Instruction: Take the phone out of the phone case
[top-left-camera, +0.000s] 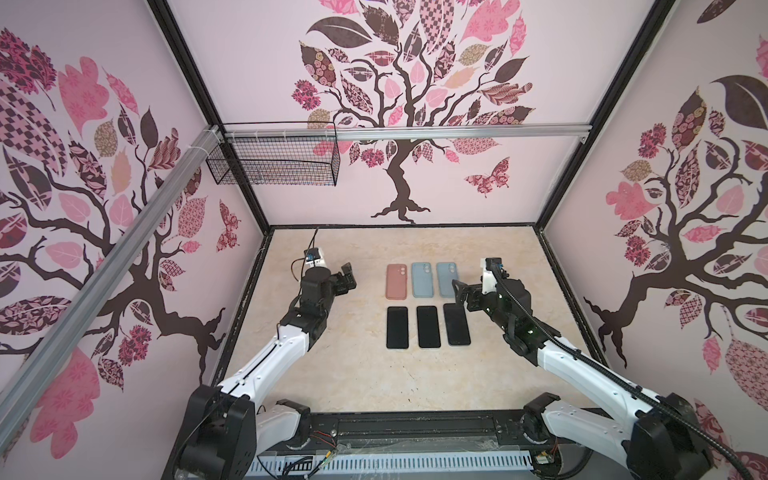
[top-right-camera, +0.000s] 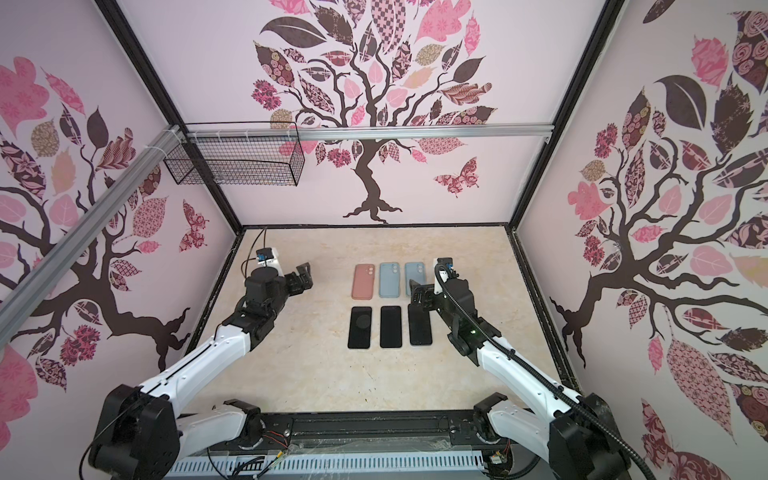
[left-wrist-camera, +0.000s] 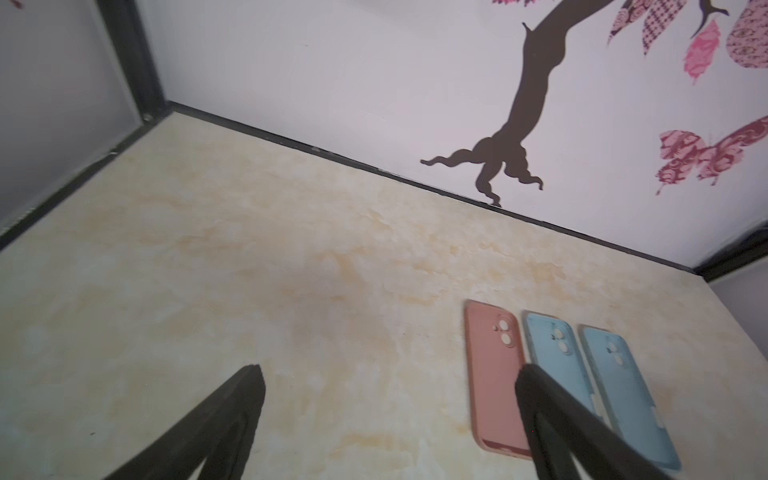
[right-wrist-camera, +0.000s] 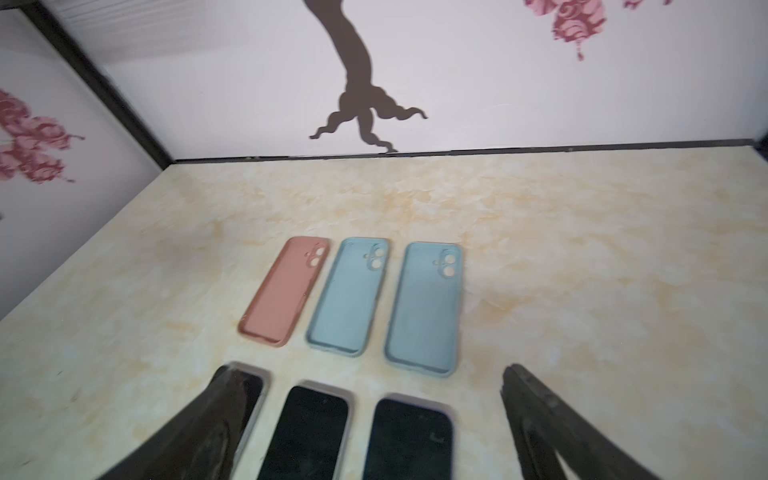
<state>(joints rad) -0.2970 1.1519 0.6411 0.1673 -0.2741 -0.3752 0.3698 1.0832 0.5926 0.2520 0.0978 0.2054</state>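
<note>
On the marbled tabletop (top-left-camera: 353, 374), 3 black phones (top-left-camera: 428, 326) lie just in front of 3 empty cases (top-left-camera: 423, 279). Left gripper (left-wrist-camera: 390, 374) and right gripper (right-wrist-camera: 372, 370) hang spread, holding nothing; extraction looks finished, leaving only retreat.

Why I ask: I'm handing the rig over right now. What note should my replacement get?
Left hand: open, empty, raised left of the pink case.
Right hand: open, empty, raised at the rows' right end.
Things: pink case and two blue cases in the far row, empty; three phones in the near row, screens up.
Done: every phone appears out of its case.
Left: probably nothing.
</note>
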